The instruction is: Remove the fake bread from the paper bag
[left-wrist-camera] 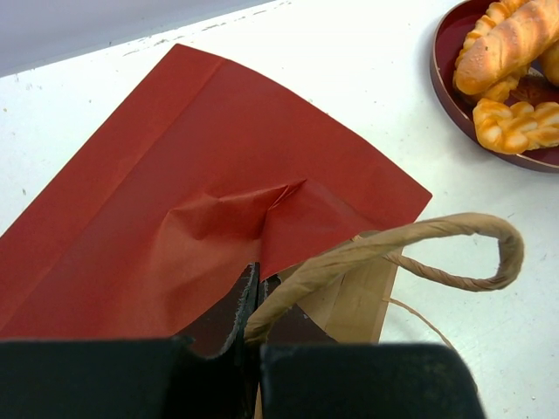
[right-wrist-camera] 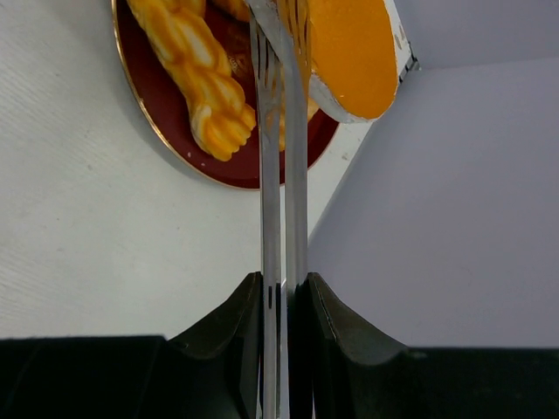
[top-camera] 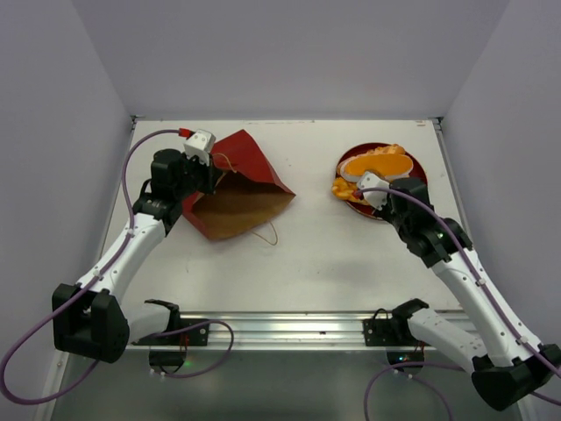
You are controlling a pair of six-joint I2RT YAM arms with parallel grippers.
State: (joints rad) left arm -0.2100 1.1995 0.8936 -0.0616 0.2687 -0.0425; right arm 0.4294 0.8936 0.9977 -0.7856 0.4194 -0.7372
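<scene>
The red paper bag [top-camera: 250, 167] lies on its side on the left half of the table, its brown mouth [top-camera: 237, 210] facing the near edge. My left gripper [left-wrist-camera: 253, 301] is shut on the bag's rim beside a tan loop handle [left-wrist-camera: 419, 236]. No bread shows inside the bag. Several pieces of fake bread [top-camera: 377, 162] lie on a red plate [top-camera: 421, 171] at the right. My right gripper [right-wrist-camera: 284, 292] is shut on a pair of metal tongs [right-wrist-camera: 281, 175]. The tong tips meet the edge of a long orange roll [right-wrist-camera: 349, 52], next to a braided pastry [right-wrist-camera: 196, 70].
White walls close in the table on the left, back and right, and the plate [right-wrist-camera: 175, 148] sits close to the right wall. A metal rail [top-camera: 289, 326] carrying both arm bases runs along the near edge. A second thin handle [top-camera: 267, 235] trails from the bag's mouth.
</scene>
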